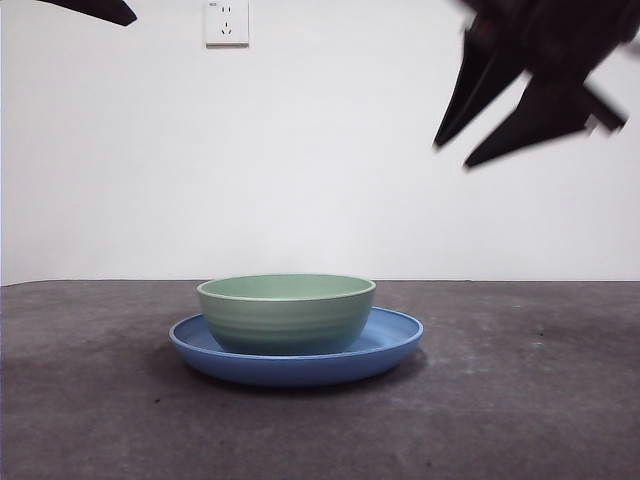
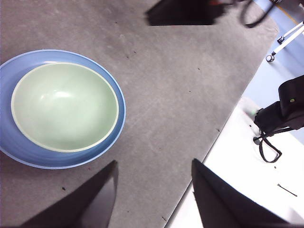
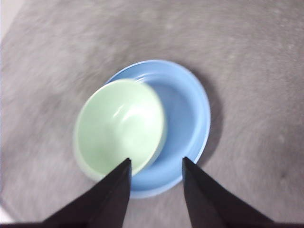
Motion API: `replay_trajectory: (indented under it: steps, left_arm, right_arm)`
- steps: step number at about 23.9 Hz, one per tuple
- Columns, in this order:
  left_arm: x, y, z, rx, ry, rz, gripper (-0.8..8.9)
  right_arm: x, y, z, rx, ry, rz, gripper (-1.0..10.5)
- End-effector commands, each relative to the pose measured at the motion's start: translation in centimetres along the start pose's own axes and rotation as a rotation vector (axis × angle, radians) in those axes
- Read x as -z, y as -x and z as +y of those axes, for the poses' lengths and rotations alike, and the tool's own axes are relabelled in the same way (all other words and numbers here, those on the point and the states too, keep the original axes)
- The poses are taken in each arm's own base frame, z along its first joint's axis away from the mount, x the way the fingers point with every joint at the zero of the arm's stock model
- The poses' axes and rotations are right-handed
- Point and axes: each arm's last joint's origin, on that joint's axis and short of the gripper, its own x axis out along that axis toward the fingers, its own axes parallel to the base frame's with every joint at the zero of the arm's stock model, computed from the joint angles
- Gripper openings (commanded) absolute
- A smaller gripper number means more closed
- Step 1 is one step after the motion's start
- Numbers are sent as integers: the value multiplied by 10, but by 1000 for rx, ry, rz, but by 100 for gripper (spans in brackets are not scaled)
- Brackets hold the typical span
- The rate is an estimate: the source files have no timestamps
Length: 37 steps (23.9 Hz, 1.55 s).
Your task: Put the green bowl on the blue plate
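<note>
The left pincer waits open, off to the side. The green bowl sits upright in the blue plate, toward its left, on the worktop. High right, the right pincer hangs open, empty.

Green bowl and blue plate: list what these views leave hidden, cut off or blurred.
- Front view: the green bowl hides the blue plate's middle and the bowl's underside contact.
- Left wrist view: the picture's edge cuts off part of the plate.
- Right wrist view: motion blur smears the bowl; the right gripper covers part of its rim.
- Front view: the raised gripper is blurred.
</note>
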Motion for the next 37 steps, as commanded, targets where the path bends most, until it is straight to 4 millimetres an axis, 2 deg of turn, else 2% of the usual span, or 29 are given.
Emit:
replay_trajectory:
  steps: [1,7,13,24,26,28,29,37]
  left_arm:
    - [-3,-1,-1,12,-11,-3,250]
    - [-2,-1,-1,12,-9,-2,250]
    - [-2,-1,-1,13,-6,4,250]
    - [0,-1,-1,14,3,16,246]
    - [0,-1,-1,14,3,16,194]
    - [0,-1,-1,14,2,15,41]
    - [0,-1,-1,14,3,16,1]
    - [-1,-1,-1,14,2,15,14]
  right_arm:
    - [7,24,14,-18,107,15,173]
    - [35,65,31,-72,185,84,173]
    - [51,88,38,-105,222,93,172]
    - [53,93,39,-109,231,74,171]
    - [53,93,39,-109,231,75,118]
    - [53,93,39,-109,234,74,6]
    - [53,93,39,-109,234,74,6]
    - [52,93,39,-106,234,69,6]
